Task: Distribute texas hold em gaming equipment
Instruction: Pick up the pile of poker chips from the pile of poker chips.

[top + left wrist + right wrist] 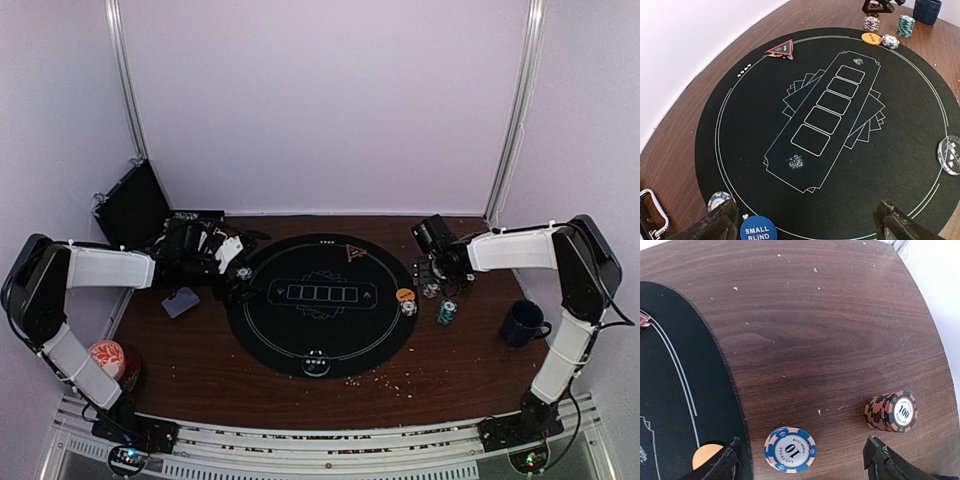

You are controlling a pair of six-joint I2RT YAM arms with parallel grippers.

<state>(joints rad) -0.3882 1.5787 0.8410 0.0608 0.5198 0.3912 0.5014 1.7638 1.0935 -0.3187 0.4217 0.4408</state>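
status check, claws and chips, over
Left claw open, empty, by the small blind button. Right claw open over the blue 10 chip, not gripped. Red 100 stack close beside.

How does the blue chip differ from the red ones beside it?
The blue chip is blue and white, marked 10; the red chips are red and black, marked 100. The blue chip lies alone; the red chips are stacked. Both sit on the wooden table, off the mat.

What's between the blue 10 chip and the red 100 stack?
Nothing but bare wood tabletop; the right wrist view shows the blue 10 chip and red 100 stack apart.
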